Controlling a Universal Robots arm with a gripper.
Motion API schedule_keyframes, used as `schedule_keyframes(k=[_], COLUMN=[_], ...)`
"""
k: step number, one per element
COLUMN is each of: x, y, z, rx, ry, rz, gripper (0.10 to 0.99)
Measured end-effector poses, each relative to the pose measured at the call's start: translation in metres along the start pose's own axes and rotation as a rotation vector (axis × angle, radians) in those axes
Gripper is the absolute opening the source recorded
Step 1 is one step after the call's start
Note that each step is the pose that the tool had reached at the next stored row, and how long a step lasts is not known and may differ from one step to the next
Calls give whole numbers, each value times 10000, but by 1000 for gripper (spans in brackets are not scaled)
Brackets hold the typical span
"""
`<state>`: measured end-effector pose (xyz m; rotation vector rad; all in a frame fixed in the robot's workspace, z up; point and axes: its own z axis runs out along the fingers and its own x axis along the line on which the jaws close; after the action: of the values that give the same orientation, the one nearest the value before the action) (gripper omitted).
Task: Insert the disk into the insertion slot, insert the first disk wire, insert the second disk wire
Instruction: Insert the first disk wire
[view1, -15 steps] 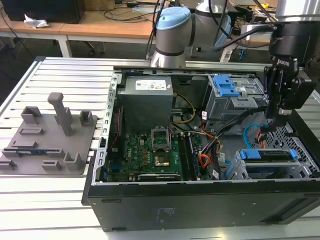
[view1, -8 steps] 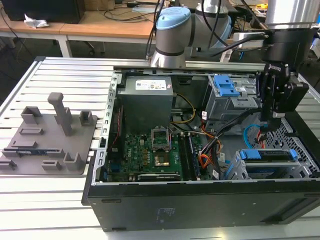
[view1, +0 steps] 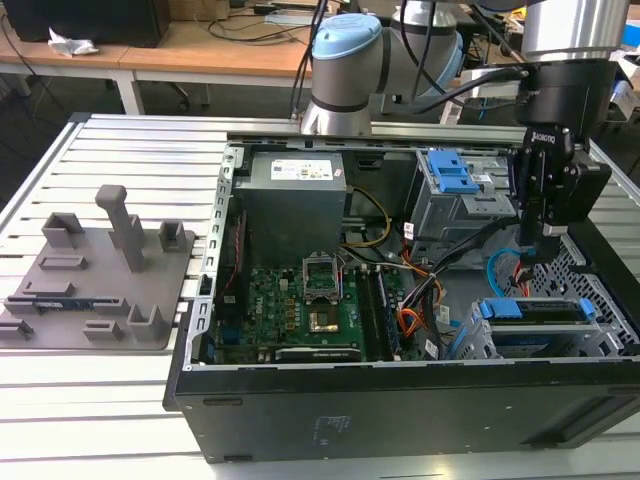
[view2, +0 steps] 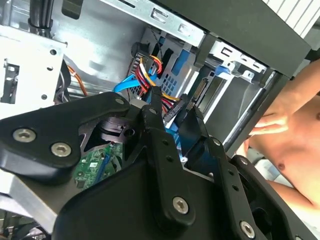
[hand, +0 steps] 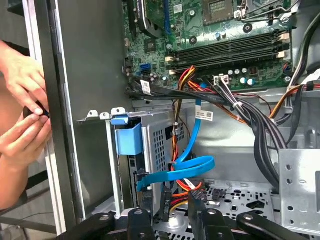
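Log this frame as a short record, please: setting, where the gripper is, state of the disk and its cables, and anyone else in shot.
setting: open computer case on a slatted table
gripper: low inside the case, beside the drive cage, at the coloured wires
disk: sitting in the drive cage, blue frame end showing
blue cable: looped beside the cage; cannot tell whether it is plugged in
person: hands at the case's outer edge
other: grey holder tray on the table, at the exterior view's left

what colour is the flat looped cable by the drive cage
Bright blue cable, clearest in the first wrist view.
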<state>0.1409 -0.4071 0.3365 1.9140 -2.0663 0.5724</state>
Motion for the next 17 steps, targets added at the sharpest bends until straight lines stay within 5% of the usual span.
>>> schedule_keyframes(k=[8,11,17], x=[-30,-37,-39], y=[4,4,8], z=[-2,9,9], rx=[56,151,159], ry=[202,216,267], rz=[-8,36,36], gripper=[408,408,408])
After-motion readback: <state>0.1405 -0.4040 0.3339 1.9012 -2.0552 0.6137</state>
